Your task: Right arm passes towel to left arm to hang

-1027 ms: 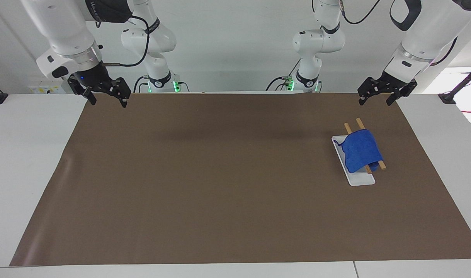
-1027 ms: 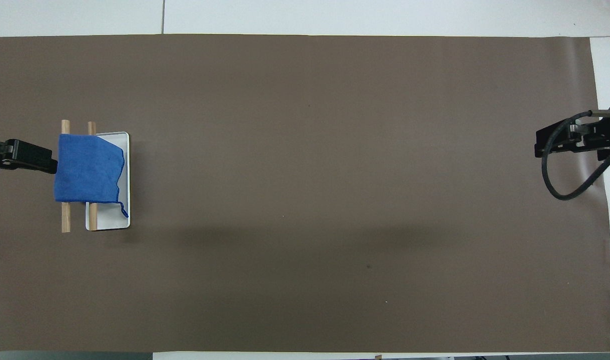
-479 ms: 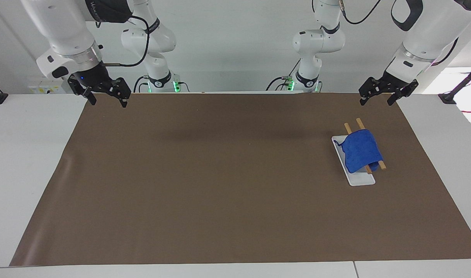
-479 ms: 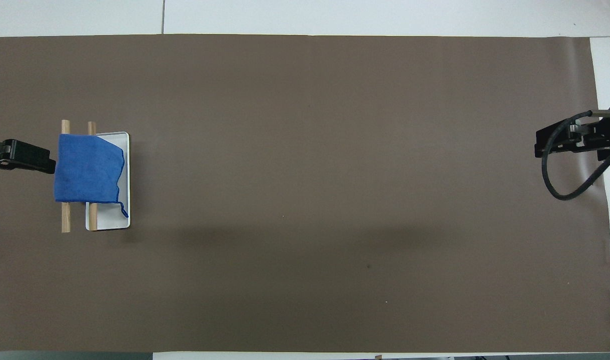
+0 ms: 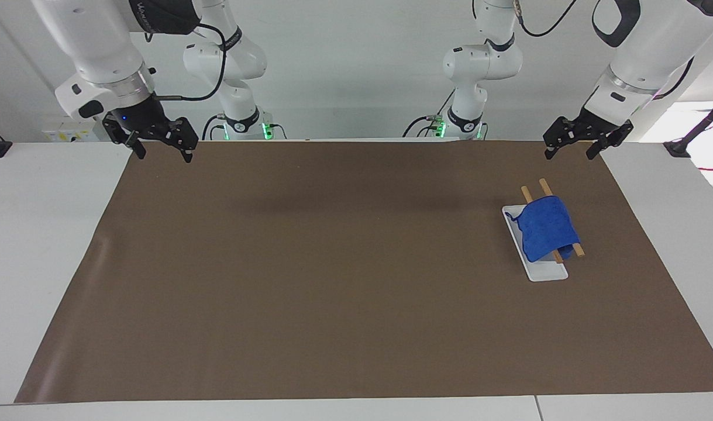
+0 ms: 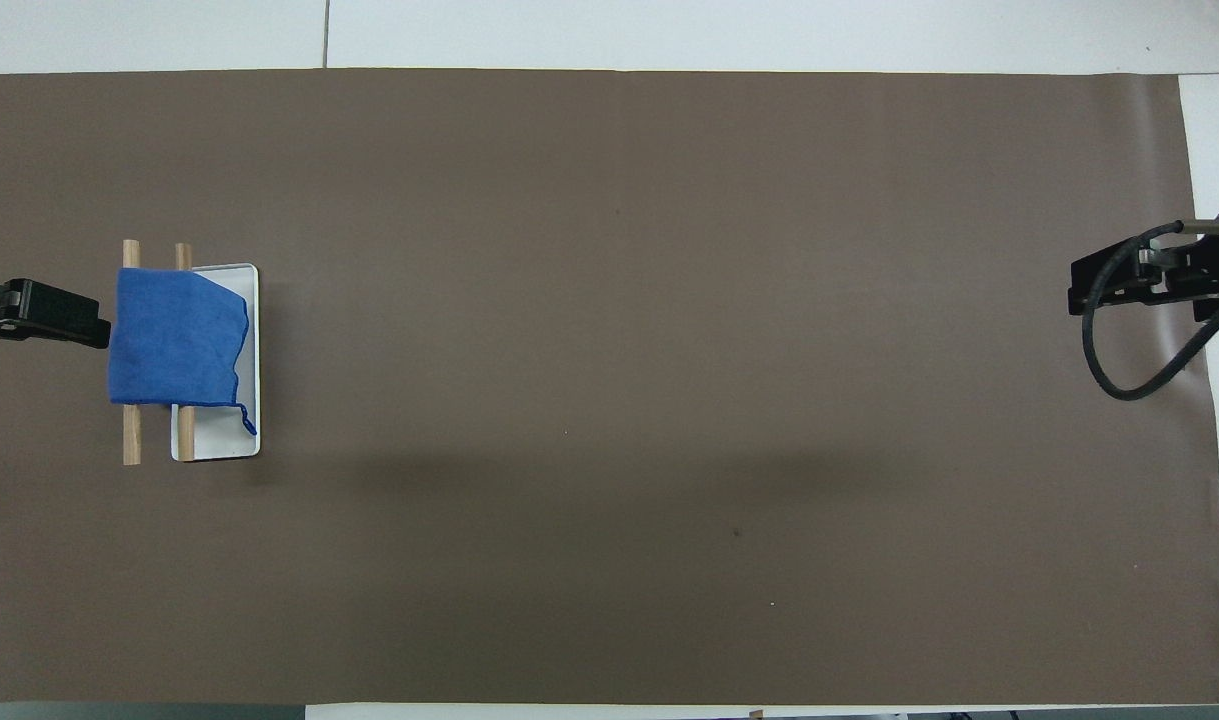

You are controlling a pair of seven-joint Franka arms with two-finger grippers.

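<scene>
A blue towel [image 5: 546,233] hangs draped over two wooden rods [image 5: 544,187] on a white tray base [image 5: 548,272], toward the left arm's end of the table. It also shows in the overhead view [image 6: 174,338]. My left gripper [image 5: 568,154] is open and empty. It hangs in the air over the brown mat's edge by the rack, apart from the towel, and also shows in the overhead view [image 6: 44,312]. My right gripper [image 5: 164,155] is open and empty over the mat's corner at the right arm's end. It also shows in the overhead view [image 6: 1134,282].
A brown mat [image 5: 344,280] covers most of the white table [image 5: 40,234]. A black cable [image 6: 1119,360] loops from the right wrist. Both arm bases [image 5: 242,126] stand at the robots' edge of the table.
The left gripper has stayed in place by the towel rack. The towel and the right arm have not moved.
</scene>
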